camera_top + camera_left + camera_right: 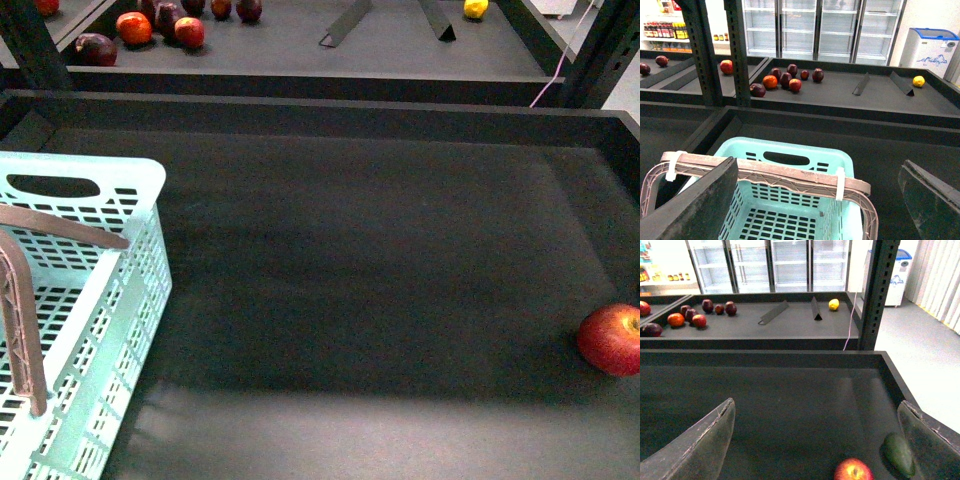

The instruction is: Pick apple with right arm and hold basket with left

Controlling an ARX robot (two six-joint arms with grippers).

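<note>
The red apple (612, 339) lies on the dark tray floor at the right edge of the front view. In the right wrist view the apple (853, 471) shows its yellowish patch, below and between the open jaws of my right gripper (817, 437), not touched. The mint-blue basket (85, 300) stands at the near left with its brown ribbed handles (22, 330). My left gripper (822, 200) is open above the basket (800, 200); its jaws straddle a brown handle (765, 172) without touching it. Neither arm shows in the front view.
A dark green oval fruit (899, 454) lies next to the apple by the right jaw. The tray's raised rim (300, 105) borders the floor. On the tray behind lie dark red fruits (150, 25), a yellow fruit (476, 8) and two metal dividers (345, 25).
</note>
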